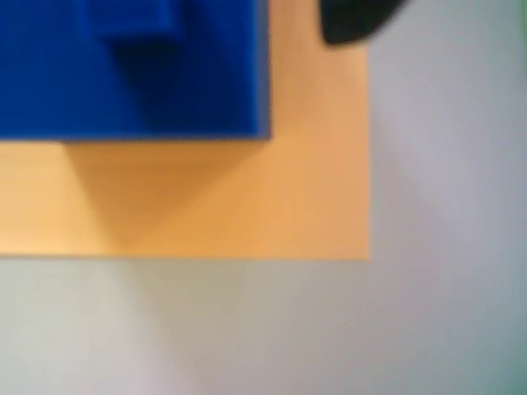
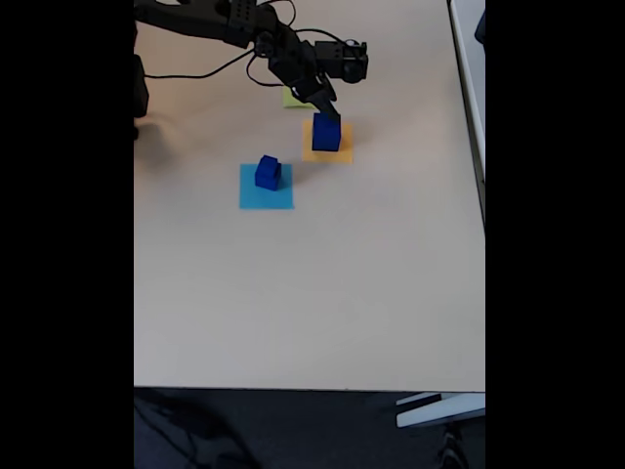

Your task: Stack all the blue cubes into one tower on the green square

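Step in hand: claw [image 2: 330, 109] is down at the big cube [image 2: 326, 133] on the orange square [image 2: 327, 152], near the counter's far edge; its fingers are part open, not clamped. The wrist view shows the cube [image 1: 132, 66] blurred and close. Another cube [image 2: 269, 173] sits on the light blue square [image 2: 266, 195]. The green square [image 2: 293, 98] lies just behind, partly hidden by the arm. Next: a firm grip, lift, and carry to green. No containers.

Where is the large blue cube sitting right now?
In the fixed view, the large blue cube sits on the orange-yellow square, right of the light blue square, directly under the end effector.
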Available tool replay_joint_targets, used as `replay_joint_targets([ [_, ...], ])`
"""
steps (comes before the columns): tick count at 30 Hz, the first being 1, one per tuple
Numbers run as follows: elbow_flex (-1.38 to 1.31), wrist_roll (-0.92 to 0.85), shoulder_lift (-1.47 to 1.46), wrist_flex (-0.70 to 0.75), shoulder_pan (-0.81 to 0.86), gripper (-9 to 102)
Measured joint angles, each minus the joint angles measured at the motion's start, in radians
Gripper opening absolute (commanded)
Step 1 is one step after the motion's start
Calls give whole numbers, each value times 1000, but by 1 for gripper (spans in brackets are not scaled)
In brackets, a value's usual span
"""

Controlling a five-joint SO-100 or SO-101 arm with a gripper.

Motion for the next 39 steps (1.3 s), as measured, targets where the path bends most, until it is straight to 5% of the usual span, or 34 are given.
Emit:
replay_joint_targets([
  [39, -26, -38, -26, 74, 23, 20],
])
